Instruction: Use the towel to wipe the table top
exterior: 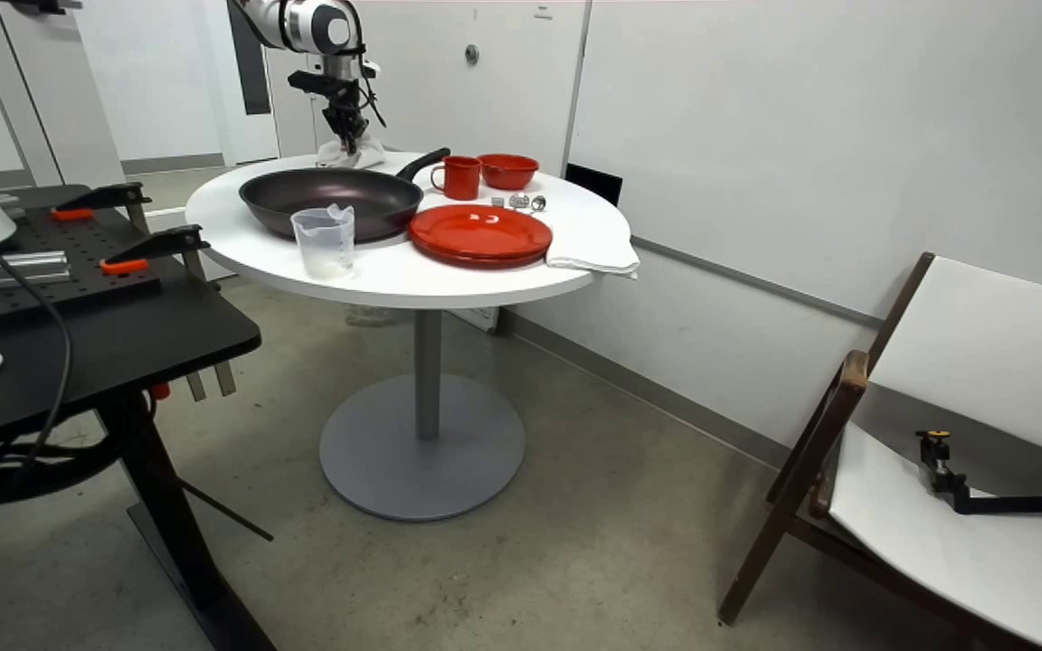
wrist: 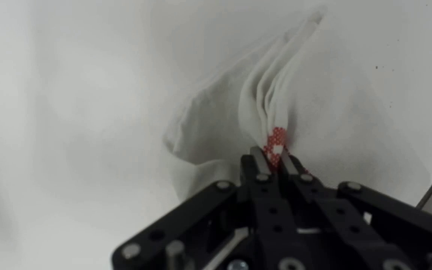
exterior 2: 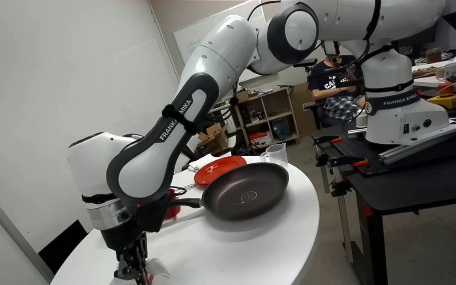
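Note:
My gripper (wrist: 274,159) is shut on a bunched fold of the white towel (wrist: 216,120), where a red patterned patch (wrist: 278,137) shows between the fingertips. The towel's loose part spreads over the round white table top (wrist: 88,93) in the wrist view, and small dark specks dot the surface to its right. In an exterior view the towel (exterior: 345,155) and the downward-pointing gripper are at the table top's (exterior: 394,282) far side, behind the frying pan. Only part of the towel (exterior 2: 157,269) shows at the bottom edge of an exterior view.
On the table top stand a dark frying pan (exterior: 340,194), a clear measuring cup (exterior: 324,244), red plates (exterior: 480,233), a red mug (exterior: 461,178), a red bowl (exterior: 508,171) and a folded white cloth (exterior: 595,246). The pan's handle (exterior 2: 186,202) points towards my arm. A whiteboard wall (exterior: 801,145) rises alongside.

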`<state>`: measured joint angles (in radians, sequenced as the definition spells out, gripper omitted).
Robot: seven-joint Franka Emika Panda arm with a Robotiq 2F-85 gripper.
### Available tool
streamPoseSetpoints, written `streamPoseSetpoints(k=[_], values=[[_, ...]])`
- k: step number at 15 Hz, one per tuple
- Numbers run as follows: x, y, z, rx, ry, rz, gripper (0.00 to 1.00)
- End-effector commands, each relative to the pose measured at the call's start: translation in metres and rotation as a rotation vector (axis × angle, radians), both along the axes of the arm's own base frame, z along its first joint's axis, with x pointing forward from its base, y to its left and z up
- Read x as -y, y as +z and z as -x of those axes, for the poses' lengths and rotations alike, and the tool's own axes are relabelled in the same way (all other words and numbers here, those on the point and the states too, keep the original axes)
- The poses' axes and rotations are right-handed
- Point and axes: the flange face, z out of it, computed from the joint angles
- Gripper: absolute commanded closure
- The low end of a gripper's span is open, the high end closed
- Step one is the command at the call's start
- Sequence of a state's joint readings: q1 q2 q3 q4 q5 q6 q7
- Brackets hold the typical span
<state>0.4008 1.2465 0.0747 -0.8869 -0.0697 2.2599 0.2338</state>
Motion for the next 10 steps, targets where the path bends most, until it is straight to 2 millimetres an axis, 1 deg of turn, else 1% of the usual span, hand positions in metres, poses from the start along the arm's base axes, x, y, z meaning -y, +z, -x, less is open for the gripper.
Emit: streamPoseSetpoints(k=[1, 3, 5, 7, 10], values=[[-0.010, 0.008, 0.005, 0.016, 0.033, -0.017, 0.98], [-0.009, 0.005, 0.004, 0.020, 0.031, -0.006, 0.98], [0.000, 0.002, -0.001, 0.025, 0.014, 0.011, 0.98], [0.012, 0.000, -0.007, 0.030, -0.011, 0.028, 0.98], [0.037, -0.003, -0.017, 0.037, -0.054, 0.062, 0.98]])
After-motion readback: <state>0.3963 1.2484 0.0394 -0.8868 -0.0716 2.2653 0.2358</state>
